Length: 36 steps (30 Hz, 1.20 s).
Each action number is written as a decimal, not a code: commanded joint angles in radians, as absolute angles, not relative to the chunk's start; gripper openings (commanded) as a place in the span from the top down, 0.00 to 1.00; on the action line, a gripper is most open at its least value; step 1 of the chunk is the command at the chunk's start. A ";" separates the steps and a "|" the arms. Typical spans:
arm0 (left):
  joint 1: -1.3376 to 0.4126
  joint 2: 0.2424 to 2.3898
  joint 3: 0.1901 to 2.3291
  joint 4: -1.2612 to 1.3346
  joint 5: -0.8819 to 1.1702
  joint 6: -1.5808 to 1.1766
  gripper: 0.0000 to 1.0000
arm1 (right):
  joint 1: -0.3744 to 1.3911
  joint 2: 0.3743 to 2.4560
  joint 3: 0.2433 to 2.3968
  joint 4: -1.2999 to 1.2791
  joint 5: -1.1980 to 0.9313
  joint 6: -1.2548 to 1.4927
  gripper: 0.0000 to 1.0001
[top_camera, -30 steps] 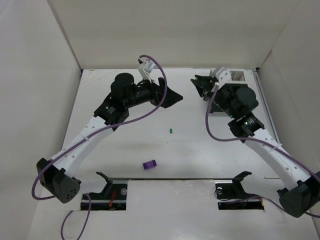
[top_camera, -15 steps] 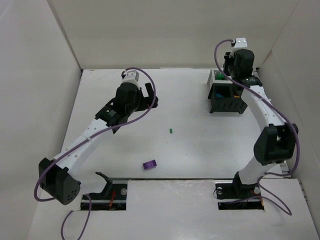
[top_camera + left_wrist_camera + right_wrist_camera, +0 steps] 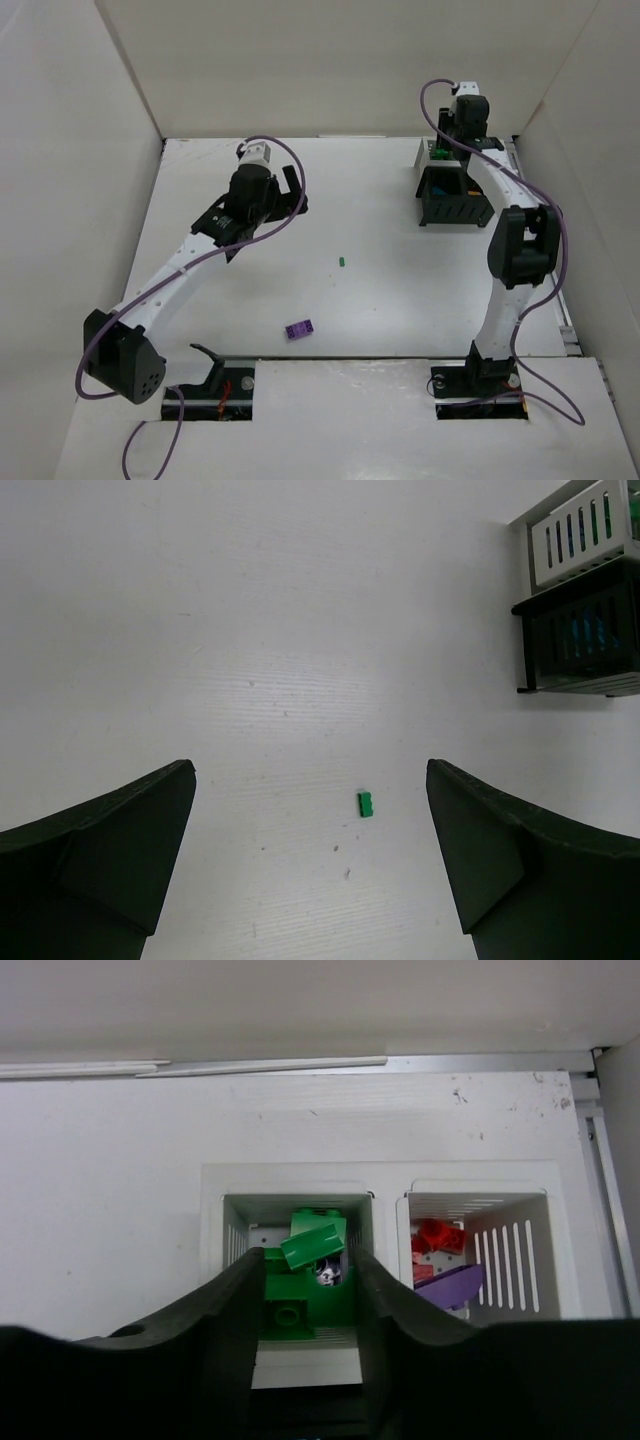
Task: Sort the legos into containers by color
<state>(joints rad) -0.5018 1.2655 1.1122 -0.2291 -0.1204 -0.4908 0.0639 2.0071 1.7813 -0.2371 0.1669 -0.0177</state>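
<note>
Since 0.5 s ago the R arm (image 3: 520, 250) has pulled its elbow in toward the frame's mid right and stands steeper, w/ the wrist nudged a bit left over the bins. The L arm (image 3: 180, 265) barely shifted, wrist a touch left. Both loose bricks lie where they were.

R arm: rises near-vertical from its base at lower right of the top view, elbow mid right, forearm reaching to upper right, wrist bent down over the containers (image 3: 455, 210). R gripper (image 3: 308, 1260) points into the left white bin (image 3: 290, 1188). Its jaws are apart w/ a narrow gap, and the green pile (image 3: 300, 1305) shows thru it in that bin; nothing clearly clamped. The right white bin (image 3: 478, 1198) holds red bricks (image 3: 432, 1235) & a purple piece (image 3: 450, 1285).

L arm: slants from lower left up to upper-left ctr, wrist tipped toward the table (image 3: 400, 300). L gripper (image 3: 310, 767) is spread wide, empty, w/ the lone green lego (image 3: 365, 804) on the table btwn its fingers, not touching. The purple lego (image 3: 297, 329) lies at lower ctr, well apart.
</note>
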 commanded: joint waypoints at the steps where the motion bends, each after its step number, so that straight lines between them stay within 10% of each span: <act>1: -0.495 1.264 1.117 -0.218 -0.118 -0.506 0.00 | 0.057 1.996 1.844 -0.215 0.152 -0.011 0.52; 12: -0.495 1.201 1.094 -0.261 -0.118 -0.515 0.00 | 0.067 1.896 1.776 -0.164 0.084 -0.031 0.40; 20: -0.495 1.098 1.052 -0.291 -0.118 -0.549 0.00 | 0.057 2.016 1.824 -0.190 0.049 -0.008 0.74; 24: -0.495 1.057 1.019 -0.291 -0.129 -0.560 0.00 | 0.057 2.026 1.815 -0.190 0.069 0.002 0.74; 36: -0.474 1.048 0.950 -0.385 -0.167 -0.661 0.00 | 0.311 1.723 1.453 -0.201 -0.019 -0.044 0.48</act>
